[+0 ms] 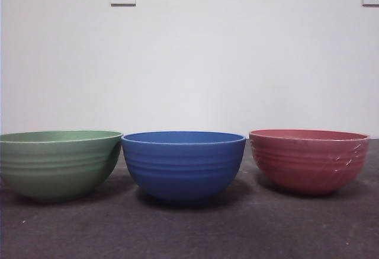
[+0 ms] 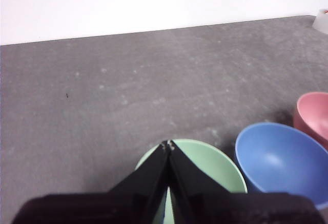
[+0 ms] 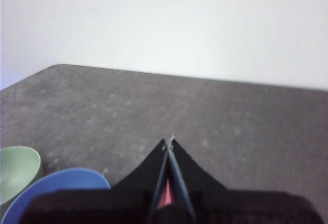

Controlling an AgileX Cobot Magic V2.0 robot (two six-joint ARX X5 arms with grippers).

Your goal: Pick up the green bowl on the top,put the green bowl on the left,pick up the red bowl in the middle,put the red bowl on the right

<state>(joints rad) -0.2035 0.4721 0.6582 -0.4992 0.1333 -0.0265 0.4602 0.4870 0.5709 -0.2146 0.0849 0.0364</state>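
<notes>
I am looking at three bowls sitting in a row on the worktop (image 1: 195, 235), and I am using the blue bowl (image 1: 183, 165) as my landmark. The green bowl (image 1: 58, 163) is resting upright just to the left of it, their rims touching or all but touching in the front view; the red bowl (image 1: 308, 160) is standing upright to the right of it, a small gap between them. Nothing is stacked, so I am judging both placements as done and the task as standing at its end, with only parking the arms left. My left pincer (image 2: 168, 143) is hanging above the green bowl, on the far side from the red one, its jaws pressed together and holding nothing. My right pincer (image 3: 169, 141) is hovering over the red bowl, a sliver of pink showing between its jaws, which are meeting at the tips and empty as well. Neither arm is showing in the front view, so both are sitting high. For the next move I am thinking of lifting each arm straight up and away from the blue bowl, keeping clear of the rims so no bowl is getting nudged out of the row.
</notes>
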